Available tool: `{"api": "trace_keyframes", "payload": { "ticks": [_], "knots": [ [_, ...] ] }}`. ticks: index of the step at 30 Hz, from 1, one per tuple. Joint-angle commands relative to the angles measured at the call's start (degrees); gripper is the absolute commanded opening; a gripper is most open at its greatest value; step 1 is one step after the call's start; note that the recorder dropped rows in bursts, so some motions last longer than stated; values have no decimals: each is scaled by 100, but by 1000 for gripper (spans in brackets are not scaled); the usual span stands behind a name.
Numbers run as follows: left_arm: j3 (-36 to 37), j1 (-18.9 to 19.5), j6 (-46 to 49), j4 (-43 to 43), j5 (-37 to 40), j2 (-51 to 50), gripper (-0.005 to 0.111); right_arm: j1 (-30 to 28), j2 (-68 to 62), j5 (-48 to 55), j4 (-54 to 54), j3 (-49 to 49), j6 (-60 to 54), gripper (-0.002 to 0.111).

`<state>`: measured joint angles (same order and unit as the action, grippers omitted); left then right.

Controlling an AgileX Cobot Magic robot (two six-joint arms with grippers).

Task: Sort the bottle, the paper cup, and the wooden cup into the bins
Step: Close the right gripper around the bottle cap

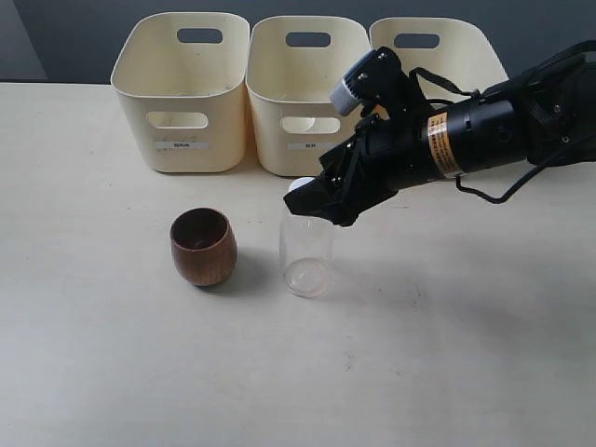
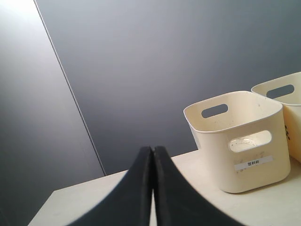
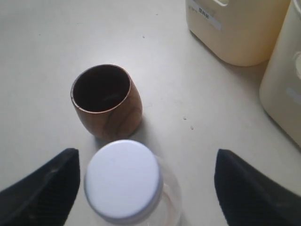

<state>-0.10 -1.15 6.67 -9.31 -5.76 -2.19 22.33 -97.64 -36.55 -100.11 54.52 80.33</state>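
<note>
The clear bottle [image 1: 305, 256] with a white cap [image 3: 123, 178] stands upright mid-table. My right gripper [image 1: 321, 200] hovers over its top, open; in the right wrist view the right gripper [image 3: 146, 157] has one finger on each side of the cap, which sits nearer one finger, and nothing is gripped. The brown wooden cup [image 1: 203, 246] stands upright just left of the bottle, and the right wrist view looks into the wooden cup [image 3: 107, 101] from above. The paper cup is out of view. My left gripper [image 2: 153, 148] is shut on nothing, away from the objects.
Three cream bins stand in a row at the back: left bin [image 1: 182, 93], middle bin [image 1: 307, 102], right bin [image 1: 438, 56], the last partly hidden by my right arm. The left wrist view shows one bin [image 2: 237, 141] and the edge of another [image 2: 282, 94].
</note>
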Motion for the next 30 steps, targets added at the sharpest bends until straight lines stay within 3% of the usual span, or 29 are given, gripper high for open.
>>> {"api": "trace_keyframes", "payload": {
  "ticks": [1,6,10,15,30],
  "knots": [
    [10,-8,-13,-2,-35,13,0,182,-99,479,16,-11,-91,75],
    [10,-8,-13,-2,-35,13,0,171,-109,489,16,0,-91,73],
    [10,-8,-13,-2,-35,13,0,171,-109,452,16,0,-91,61],
    [10,-8,-13,-2,-35,13,0,171,-109,426,16,0,-243,-2],
    [10,-8,-13,-2,-35,13,0,171,41,276,189,0,-931,1]
  ]
}}
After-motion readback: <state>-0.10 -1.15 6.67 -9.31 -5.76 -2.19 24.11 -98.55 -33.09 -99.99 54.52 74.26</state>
